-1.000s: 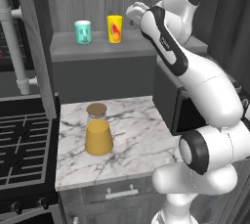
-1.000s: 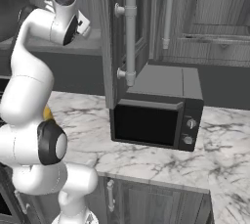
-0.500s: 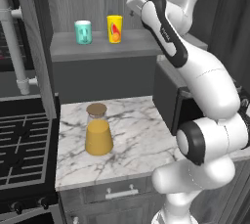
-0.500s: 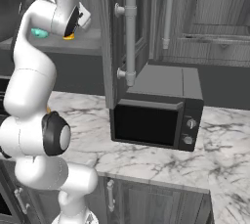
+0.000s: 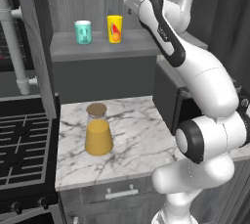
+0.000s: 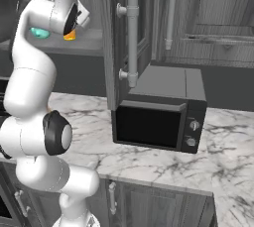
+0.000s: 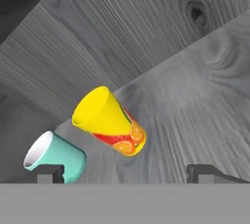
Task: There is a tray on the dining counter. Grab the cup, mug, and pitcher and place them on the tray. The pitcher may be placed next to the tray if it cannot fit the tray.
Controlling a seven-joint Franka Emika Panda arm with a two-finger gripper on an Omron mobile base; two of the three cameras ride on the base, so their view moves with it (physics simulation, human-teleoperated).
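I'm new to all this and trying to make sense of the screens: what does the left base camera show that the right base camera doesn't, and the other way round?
Left base view alone: the pitcher of orange liquid standing on the marble counter, the stove grates beside it, and the mug and cup seen whole, upright and apart on the grey shelf.

Right base view alone: the microwave's door and knobs seen whole, and the tall cabinet handles.

Both: the white arm, and the cup and mug, half hidden behind the arm from the right.
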